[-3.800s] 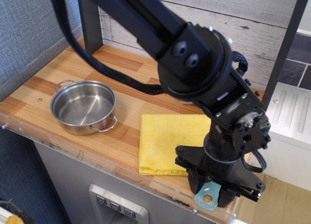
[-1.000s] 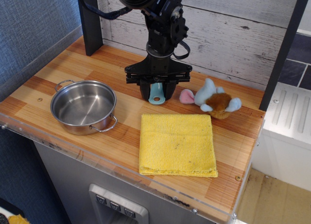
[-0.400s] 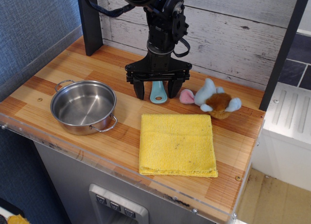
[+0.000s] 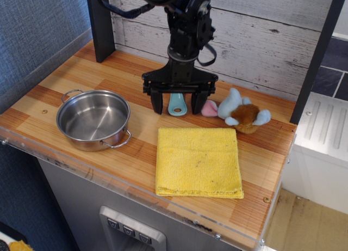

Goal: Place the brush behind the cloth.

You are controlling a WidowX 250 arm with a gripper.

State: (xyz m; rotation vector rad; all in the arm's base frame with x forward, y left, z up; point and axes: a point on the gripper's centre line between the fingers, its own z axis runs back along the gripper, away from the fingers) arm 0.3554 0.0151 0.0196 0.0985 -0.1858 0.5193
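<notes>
The light-blue brush [image 4: 176, 104] lies on the wooden counter just behind the far edge of the yellow cloth [image 4: 197, 161], its ring end toward me. My gripper [image 4: 177, 105] hangs over it, open, one finger on each side of the brush and apart from it. The fingertips [image 4: 157, 105] sit close to the wood. The bristles are hidden under the gripper body. The cloth lies flat at the front middle of the counter.
A steel pot [image 4: 94, 120] stands to the left of the cloth. A white-and-brown plush toy [image 4: 236, 112] lies to the right of the brush, close to my right finger. The plank wall and a black post [image 4: 100, 25] rise behind.
I carried the brush from the front right edge to behind the cloth. In the last second my jaws opened and let go of it, and the gripper rose slightly.
</notes>
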